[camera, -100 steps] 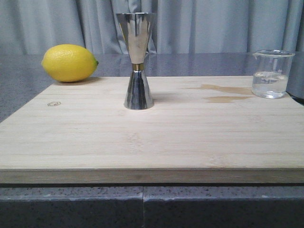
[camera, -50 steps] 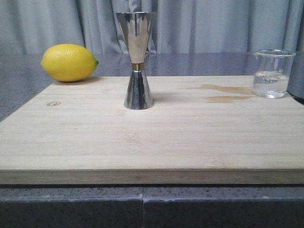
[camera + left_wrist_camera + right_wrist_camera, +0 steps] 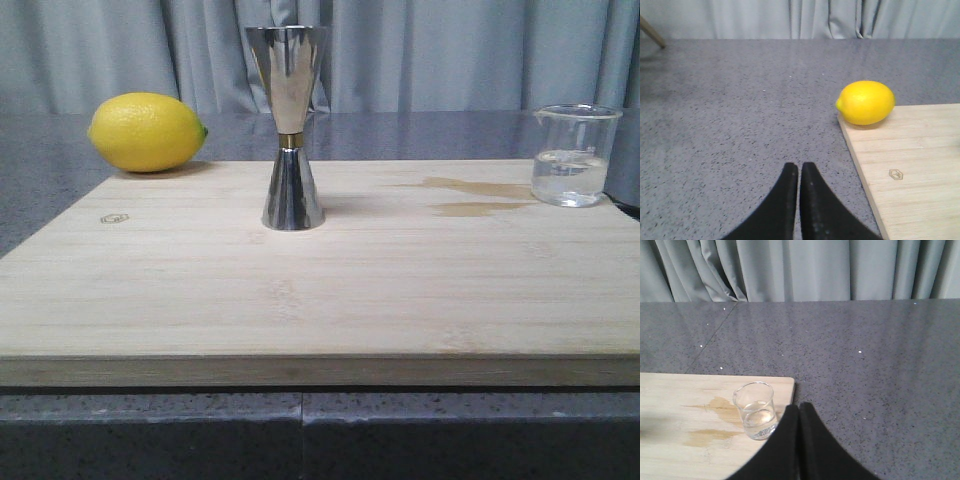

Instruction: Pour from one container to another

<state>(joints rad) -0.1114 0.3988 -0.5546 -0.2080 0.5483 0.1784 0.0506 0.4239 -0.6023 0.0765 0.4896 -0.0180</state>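
Note:
A small clear glass beaker (image 3: 573,155) with some clear liquid stands upright at the far right corner of the wooden board (image 3: 320,290); it also shows in the right wrist view as the beaker (image 3: 756,411). A tall steel hourglass jigger (image 3: 290,128) with a gold waist band stands upright near the board's middle back. My right gripper (image 3: 799,406) is shut and empty, raised well clear of the beaker. My left gripper (image 3: 799,166) is shut and empty over the grey counter, off the board's left side. Neither gripper appears in the front view.
A yellow lemon (image 3: 146,132) rests at the board's back left corner, seen too as the lemon (image 3: 866,102). Wet stains (image 3: 478,197) mark the board left of the beaker. Grey speckled counter (image 3: 730,125) surrounds the board; curtains hang behind.

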